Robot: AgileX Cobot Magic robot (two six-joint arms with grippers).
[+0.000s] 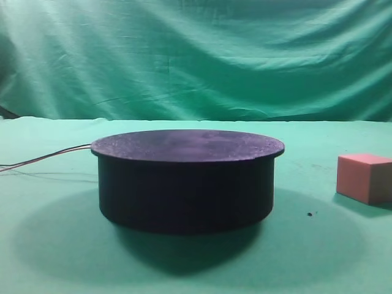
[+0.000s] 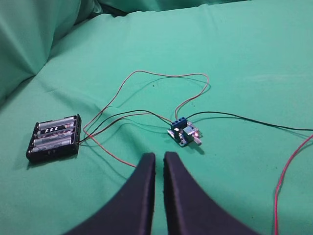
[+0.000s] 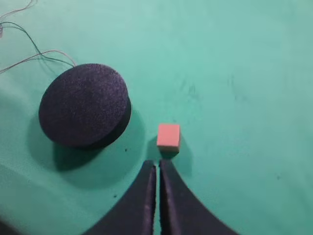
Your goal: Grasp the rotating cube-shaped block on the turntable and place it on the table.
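Note:
The salmon-pink cube-shaped block rests on the green table to the right of the dark turntable, whose top is bare. In the right wrist view the block lies on the cloth beside the turntable, just beyond my right gripper, which is shut and empty, high above the table. My left gripper is shut and empty over the cloth away from the turntable. Neither gripper shows in the exterior view.
Thin wires trail left from the turntable. In the left wrist view a black battery holder, a small blue circuit board and red and black wires lie on the cloth. A green backdrop hangs behind.

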